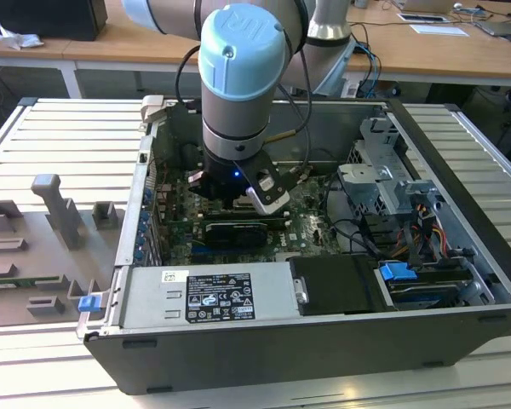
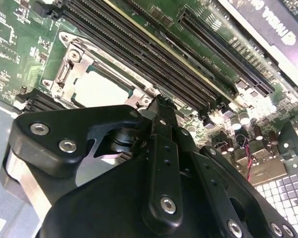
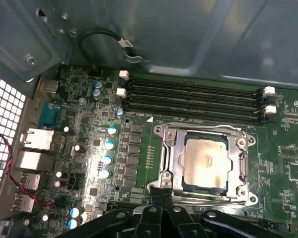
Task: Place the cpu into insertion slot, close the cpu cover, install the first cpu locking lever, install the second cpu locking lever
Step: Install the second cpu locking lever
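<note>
The cpu [image 3: 205, 161], pale silver-beige, lies flat in the insertion slot [image 3: 240, 197] on the green motherboard. The silver cpu cover [image 3: 203, 130] is down around it, framing the chip. My gripper [image 3: 162, 194] is shut, fingertips pressed together with nothing visible between them, right at the socket's edge. In the second wrist view the shut gripper [image 2: 161, 104] points at the rim beside the cpu [image 2: 102, 89] and cover [image 2: 72, 62]. The exterior view has the gripper [image 1: 268, 200] low inside the open computer case. I cannot make out how the locking levers stand.
Long black memory slots [image 3: 193, 101] run beside the socket. A graphics card [image 1: 234, 232] and the power supply [image 1: 209, 294] lie toward the case front, with a drive cage [image 1: 392, 183] and cables at the exterior view's right. Grey fixtures [image 1: 55, 213] stand outside the case.
</note>
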You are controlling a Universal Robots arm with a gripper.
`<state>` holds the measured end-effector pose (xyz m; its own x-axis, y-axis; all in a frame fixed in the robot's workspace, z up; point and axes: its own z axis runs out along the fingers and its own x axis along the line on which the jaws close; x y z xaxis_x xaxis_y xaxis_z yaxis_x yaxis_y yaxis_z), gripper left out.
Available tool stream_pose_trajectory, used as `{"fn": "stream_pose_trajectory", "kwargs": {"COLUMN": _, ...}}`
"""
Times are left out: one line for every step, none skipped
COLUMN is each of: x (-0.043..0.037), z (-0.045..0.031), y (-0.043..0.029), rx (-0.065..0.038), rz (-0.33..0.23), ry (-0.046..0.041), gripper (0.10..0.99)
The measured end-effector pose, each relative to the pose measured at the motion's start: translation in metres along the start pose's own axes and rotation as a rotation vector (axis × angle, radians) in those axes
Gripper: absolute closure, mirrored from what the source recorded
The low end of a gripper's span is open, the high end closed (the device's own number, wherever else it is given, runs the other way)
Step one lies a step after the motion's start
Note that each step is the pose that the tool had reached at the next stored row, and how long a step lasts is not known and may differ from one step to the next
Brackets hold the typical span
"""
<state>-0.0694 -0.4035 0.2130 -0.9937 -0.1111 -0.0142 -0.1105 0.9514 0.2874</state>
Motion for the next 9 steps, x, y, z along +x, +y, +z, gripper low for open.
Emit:
{"fn": "stream_pose_trajectory", "kwargs": {"x": 0.0001, "z": 0.0003, "y": -0.0001, "rx": -0.001, "rz": 0.000, "ry": -0.0002, "gripper": 0.980}}
{"fn": "stream_pose_trajectory", "kwargs": {"x": 0.0001, "z": 0.0007, "y": -0.0002, "rx": -0.002, "rz": 0.000, "ry": -0.0004, "gripper": 0.980}}
{"fn": "stream_pose_trajectory", "kwargs": {"x": 0.0001, "z": 0.0014, "y": -0.0004, "rx": -0.003, "rz": 0.000, "ry": -0.0004, "gripper": 0.980}}
{"fn": "stream_pose_trajectory", "kwargs": {"x": 0.0002, "z": 0.0025, "y": -0.0007, "rx": -0.005, "rz": 0.000, "ry": -0.0005, "gripper": 0.980}}
{"fn": "stream_pose_trajectory", "kwargs": {"x": 0.0004, "z": 0.0033, "y": -0.0011, "rx": -0.005, "rz": -0.001, "ry": -0.0005, "gripper": 0.980}}
{"fn": "stream_pose_trajectory", "kwargs": {"x": 0.0011, "z": 0.0044, "y": -0.0016, "rx": -0.007, "rz": -0.001, "ry": -0.0007, "gripper": 0.980}}
{"fn": "stream_pose_trajectory", "kwargs": {"x": 0.0015, "z": 0.0052, "y": -0.0018, "rx": -0.008, "rz": -0.001, "ry": -0.0008, "gripper": 0.980}}
{"fn": "stream_pose_trajectory", "kwargs": {"x": 0.0026, "z": 0.0064, "y": -0.0020, "rx": -0.011, "rz": -0.002, "ry": -0.0011, "gripper": 0.980}}
{"fn": "stream_pose_trajectory", "kwargs": {"x": 0.0033, "z": 0.0071, "y": -0.0021, "rx": -0.013, "rz": -0.002, "ry": -0.0013, "gripper": 0.980}}
